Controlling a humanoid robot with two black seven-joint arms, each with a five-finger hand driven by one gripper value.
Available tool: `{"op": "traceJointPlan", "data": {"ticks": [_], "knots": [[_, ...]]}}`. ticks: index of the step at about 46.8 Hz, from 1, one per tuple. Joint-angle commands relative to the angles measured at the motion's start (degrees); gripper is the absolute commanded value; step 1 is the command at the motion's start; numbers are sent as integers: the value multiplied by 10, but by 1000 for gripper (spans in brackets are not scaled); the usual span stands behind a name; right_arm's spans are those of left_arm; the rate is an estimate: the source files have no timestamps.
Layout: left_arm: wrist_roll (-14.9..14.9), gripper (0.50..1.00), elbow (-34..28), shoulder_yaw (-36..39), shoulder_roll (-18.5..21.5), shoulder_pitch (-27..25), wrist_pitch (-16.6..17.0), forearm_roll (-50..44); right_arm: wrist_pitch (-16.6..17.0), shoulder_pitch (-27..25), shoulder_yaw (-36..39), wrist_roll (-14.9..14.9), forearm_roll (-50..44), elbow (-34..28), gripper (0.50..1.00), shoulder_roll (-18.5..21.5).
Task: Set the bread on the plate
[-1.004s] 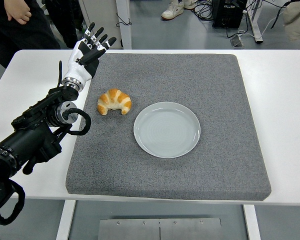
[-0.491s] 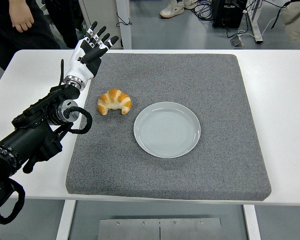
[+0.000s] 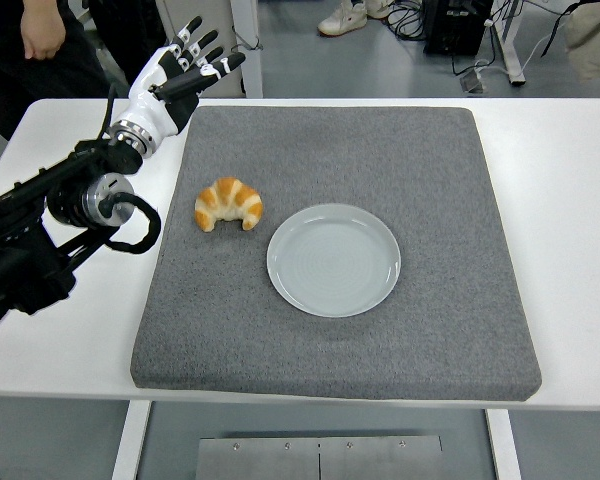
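Observation:
A golden croissant (image 3: pixel 229 203) lies on the grey mat (image 3: pixel 340 250), just left of an empty pale grey plate (image 3: pixel 334 259). My left hand (image 3: pixel 183 72) is raised above the mat's far left corner, fingers spread, holding nothing, well behind the croissant. Its black arm (image 3: pixel 50 220) comes in from the left edge. My right arm is out of view.
The mat lies on a white table (image 3: pixel 565 190). A person stands at the top left, one hand (image 3: pixel 42 30) hanging near my left hand. Shoes, cables and table legs show on the floor beyond the table.
My left hand has risen and moved away from me toward the table's far edge, and the arm has pulled back to the left. The croissant and plate have not moved.

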Motion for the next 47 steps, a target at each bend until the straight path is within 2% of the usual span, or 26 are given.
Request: {"op": "traceJointPlan", "data": {"ticks": [1,10,17,24,31,38,47], "knots": [[11,955,-32,34,30,-14,7,1,0,0,0,0,0,0,1000,0],[12,955,-72,137,95,-75,8,2,0,0,0,0,0,0,1000,0],[14,955,-116,274,146,-163,8,2,0,0,0,0,-1,0,1000,0],[19,957,-137,417,167,-261,7,4,0,2,0,0,0,0,1000,0],[26,957,-137,525,165,-324,6,48,0,4,-2,0,0,-1,1000,0],[35,958,-152,576,163,-344,4,105,0,4,-3,0,-1,-1,1000,0],[34,958,-153,580,160,-333,6,177,0,4,-2,0,0,-1,1000,0]]}}
